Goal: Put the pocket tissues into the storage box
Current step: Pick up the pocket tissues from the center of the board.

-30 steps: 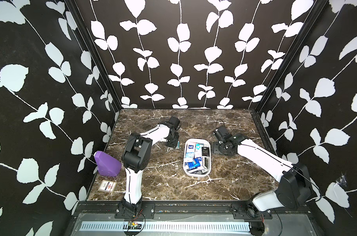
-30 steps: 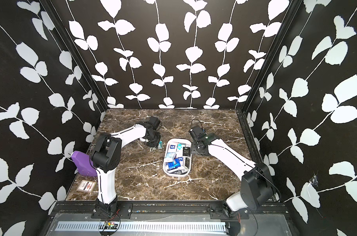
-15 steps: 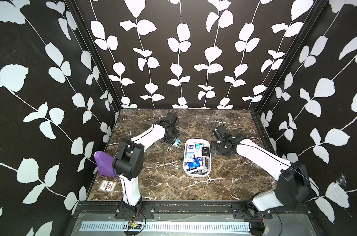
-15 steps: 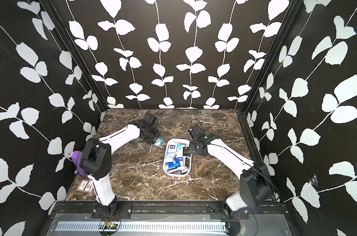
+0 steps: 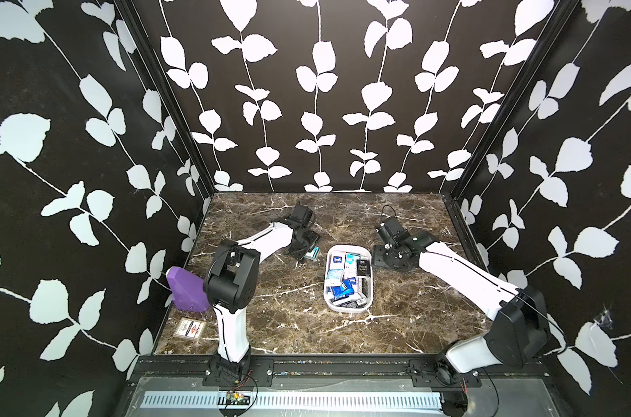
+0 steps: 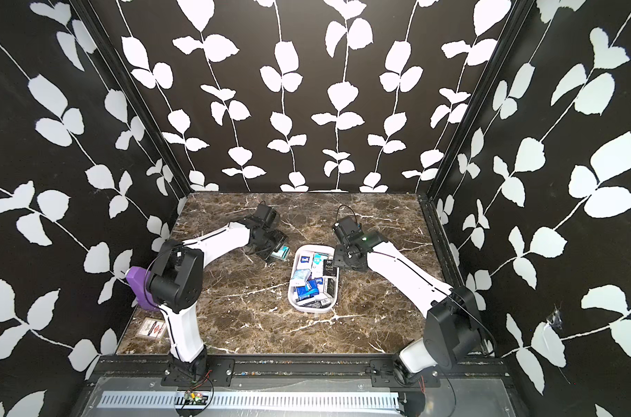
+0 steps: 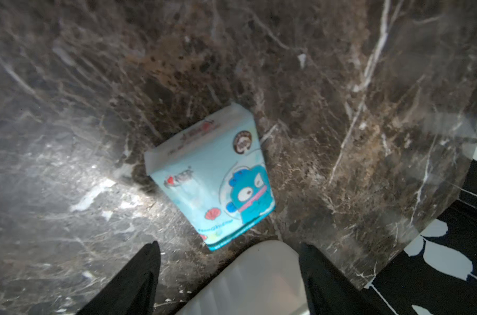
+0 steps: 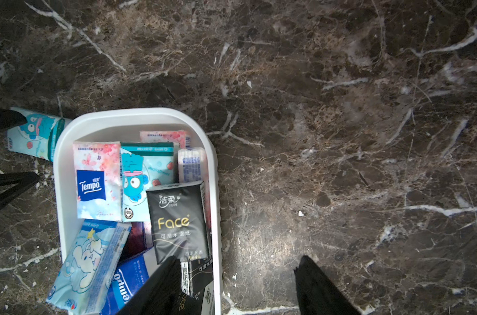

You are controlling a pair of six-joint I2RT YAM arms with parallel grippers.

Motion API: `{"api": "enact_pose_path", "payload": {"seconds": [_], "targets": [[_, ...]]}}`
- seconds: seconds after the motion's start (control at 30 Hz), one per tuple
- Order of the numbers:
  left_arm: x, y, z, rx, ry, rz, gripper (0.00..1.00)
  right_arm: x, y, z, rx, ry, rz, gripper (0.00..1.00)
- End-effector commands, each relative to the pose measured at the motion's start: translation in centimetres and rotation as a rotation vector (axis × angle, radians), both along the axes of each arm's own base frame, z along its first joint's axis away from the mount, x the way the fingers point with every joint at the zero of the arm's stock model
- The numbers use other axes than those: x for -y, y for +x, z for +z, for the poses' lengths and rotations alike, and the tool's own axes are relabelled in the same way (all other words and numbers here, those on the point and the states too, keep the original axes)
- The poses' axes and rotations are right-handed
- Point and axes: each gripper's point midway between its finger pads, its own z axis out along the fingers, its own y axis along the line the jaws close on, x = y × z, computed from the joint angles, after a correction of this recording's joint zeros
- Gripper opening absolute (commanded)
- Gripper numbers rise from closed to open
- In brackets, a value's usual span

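The left tool [image 7: 229,246] has just spread its fingers, and the cartoon pack [image 7: 212,177] lies loose on the surface [image 5: 288,317], just beside the far corner of the storage box [image 8: 133,111] rather than in it. So this pack seems not yet delivered and needs another pick or a nudge over the rim. The right tool [image 8: 237,289] is spread and empty, straddling the box wall above the other pocket tissues [image 8: 177,218] already inside. Whether the pack touches the box I cannot tell; in both top views the left tool covers part of it, and a small flat packet [image 5: 192,329] by the purple thing [image 5: 185,289] is too small to identify
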Motion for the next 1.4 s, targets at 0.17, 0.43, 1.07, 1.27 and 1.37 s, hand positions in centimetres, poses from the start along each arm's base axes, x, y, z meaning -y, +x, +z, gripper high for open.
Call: {"api": "enact_pose_path", "payload": {"seconds": [0.17, 0.43, 1.07, 1.27, 1.37], "targets": [[-0.4, 2.1, 0.8, -0.107, 0.04, 0.22, 0.76, 0.2, 0.5, -0.1, 0.002, -0.048, 0.003, 0.68], [-1.8, 1.5, -0.3, -0.196, 0.131, 0.293, 0.73, 0.2, 1.0, 0.3, 0.01, -0.065, 0.002, 0.68], [-2.2, 2.2, -4.1, -0.252, 0.11, 0.292, 0.45, 0.8, 0.8, 0.9, 0.019, -0.073, -0.02, 0.67], [-2.5, 2.6, -4.9, -0.209, 0.082, 0.28, 0.09, 1.0, 0.3, 1.2, 0.027, -0.058, -0.041, 0.65], [-2.2, 2.8, -5.3, -0.187, 0.037, 0.258, 0.0, 1.0, 0.2, 1.5, 0.033, -0.052, -0.045, 0.65]]}}
